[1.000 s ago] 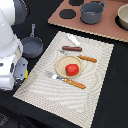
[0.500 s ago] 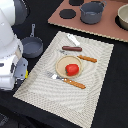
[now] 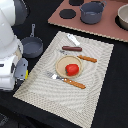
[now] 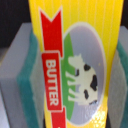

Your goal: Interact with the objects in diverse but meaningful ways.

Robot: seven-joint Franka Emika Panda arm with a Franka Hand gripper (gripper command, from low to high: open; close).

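My gripper hangs low at the exterior view's left, beside the mat's left edge. In the wrist view it is shut on a yellow box labelled BUTTER, with a cow picture; its green pads press both sides. Only a yellow sliver of the box shows in the exterior view. A red tomato sits on a tan plate. A brown sausage and a white utensil lie behind it. The small grey saucepan stands left of the mat. The grey pot sits on the toy stove.
A beige placemat covers the black table. An orange-handled knife and fork flank the plate. The brown stove board with black burners lies at the back, with a tan bowl at its right. My white arm fills the left side.
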